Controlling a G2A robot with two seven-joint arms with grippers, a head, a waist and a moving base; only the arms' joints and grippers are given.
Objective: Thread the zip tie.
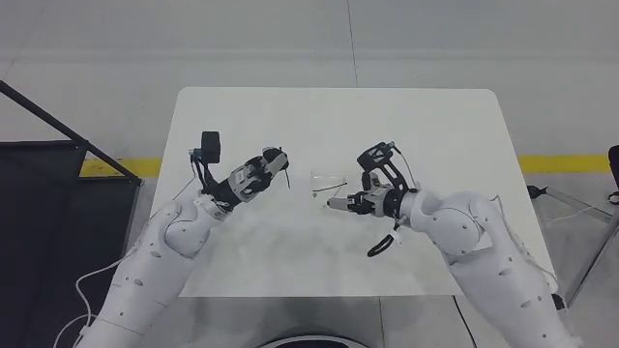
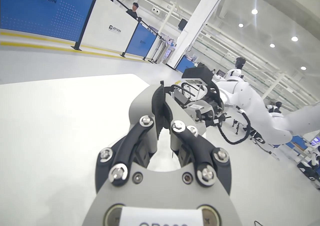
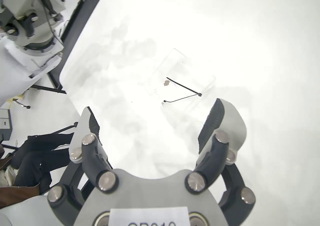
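A thin black zip tie (image 3: 185, 88), bent into a V, lies on a clear plastic sheet (image 3: 180, 62) near the middle of the white table (image 1: 435, 135). My right gripper (image 3: 153, 107) hovers just short of that sheet with its fingers spread wide and nothing between them; from above it (image 1: 332, 203) sits at the sheet's (image 1: 327, 176) near edge. My left gripper (image 1: 279, 162) is held off the table to the left of the sheet. Its pads (image 2: 160, 104) are pressed together, and a second thin black zip tie (image 1: 287, 178) sticks out from them.
The table's left edge and a dark frame (image 3: 75, 19) beyond it lie past the sheet in the right wrist view. A black cable (image 1: 385, 244) loops under the right forearm. Bare tabletop stretches behind both grippers.
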